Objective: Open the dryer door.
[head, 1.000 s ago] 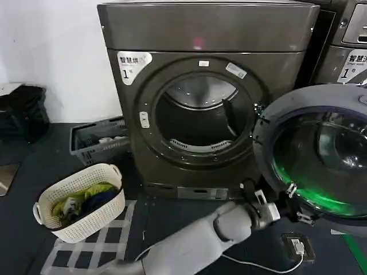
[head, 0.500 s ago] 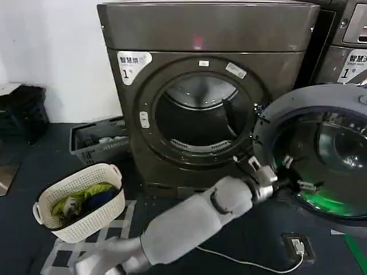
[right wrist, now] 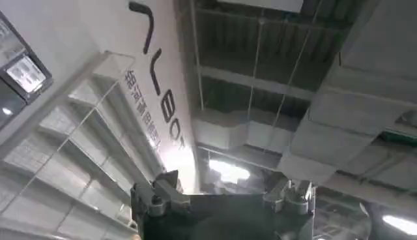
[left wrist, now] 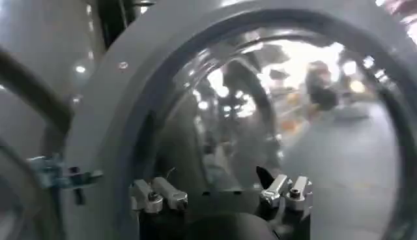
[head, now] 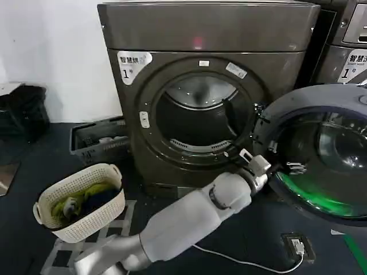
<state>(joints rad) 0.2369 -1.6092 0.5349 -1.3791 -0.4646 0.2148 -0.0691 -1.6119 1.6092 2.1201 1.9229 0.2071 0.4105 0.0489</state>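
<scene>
A dark floor runs in front of a white wall. At far left, a black bag (head: 22,112) sits against the wall. Nearer the camera stands a white woven laundry basket (head: 80,200) holding yellow, green and dark blue clothes. Behind it, beside the machine, lies a grey crate (head: 98,139).

In the centre stands the dryer (head: 206,97), a dark bronze-grey front-loader with a label marked "1" at its upper left. Its round opening is uncovered, showing the metal drum (head: 198,117) inside.

The robot's left arm (head: 189,220), pale grey and thick, reaches from the lower left up toward the right. The left gripper (head: 281,157) is at the inner face of the dryer door (head: 321,149), which is swung fully open to the right of the machine (hinged at the opening's right edge). Its fingers are spread apart and hold nothing; they sit close to the door's grey inner rim, and contact cannot be confirmed. From the left wrist camera, the two fingertips (left wrist: 159,195) point at the door's dark glass porthole (left wrist: 287,124), ringed in grey plastic.

On the floor below the door lies a small black box (head: 297,246) with a white cable. At far right stands a second machine (head: 350,46).

The right gripper (right wrist: 225,195) points up toward a ceiling, fingers apart and empty.
</scene>
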